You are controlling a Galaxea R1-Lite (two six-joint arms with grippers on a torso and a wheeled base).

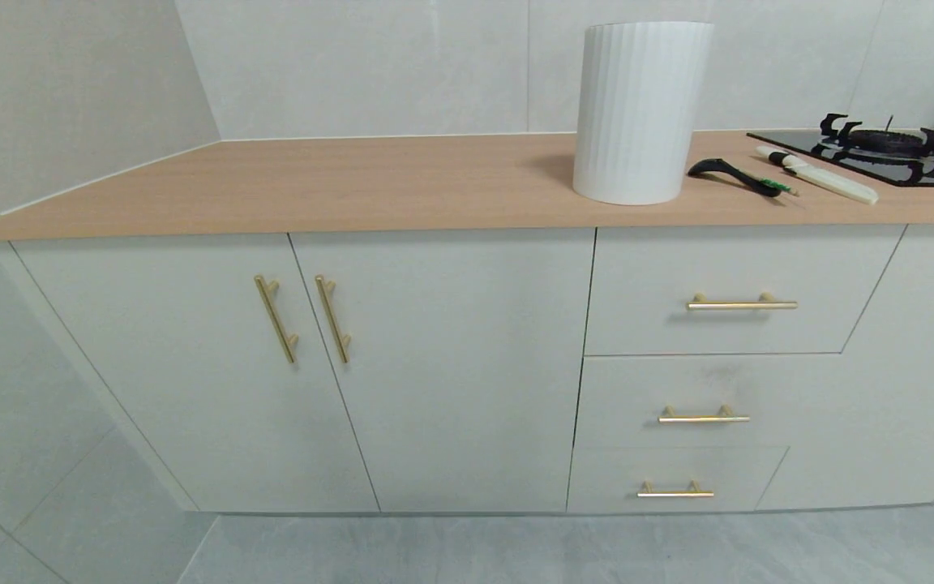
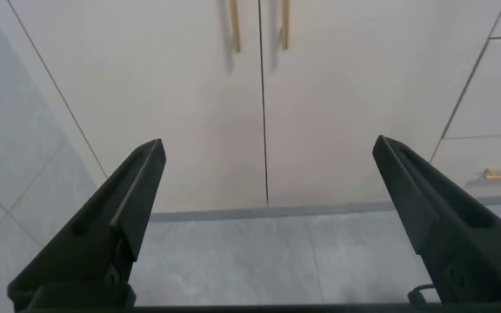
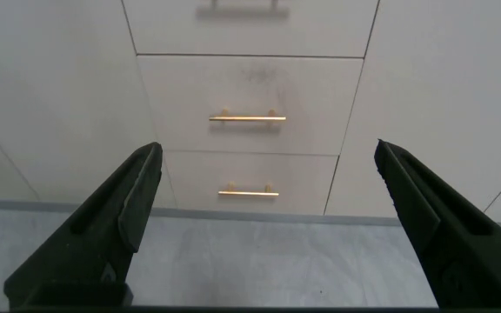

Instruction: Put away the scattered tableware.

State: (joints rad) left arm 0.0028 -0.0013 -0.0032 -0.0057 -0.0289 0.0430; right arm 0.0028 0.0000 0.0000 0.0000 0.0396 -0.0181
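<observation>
On the wooden countertop (image 1: pixel 313 182) stands a tall white ribbed container (image 1: pixel 640 109). To its right lie a black-handled utensil with a green tip (image 1: pixel 739 176) and a white knife (image 1: pixel 820 174) with a dark band. My left gripper (image 2: pixel 268 161) hangs low before the double cabinet doors (image 2: pixel 263 96), fingers wide open with nothing between them. My right gripper (image 3: pixel 268 165) is open too, low in front of the drawers (image 3: pixel 250 104), also empty.
A black gas hob (image 1: pixel 880 146) sits at the counter's far right. Below are two cabinet doors with gold handles (image 1: pixel 301 318) and three drawers with gold handles (image 1: pixel 741 304). Grey tiled floor (image 1: pixel 516 547) lies in front; tiled walls meet at the left corner.
</observation>
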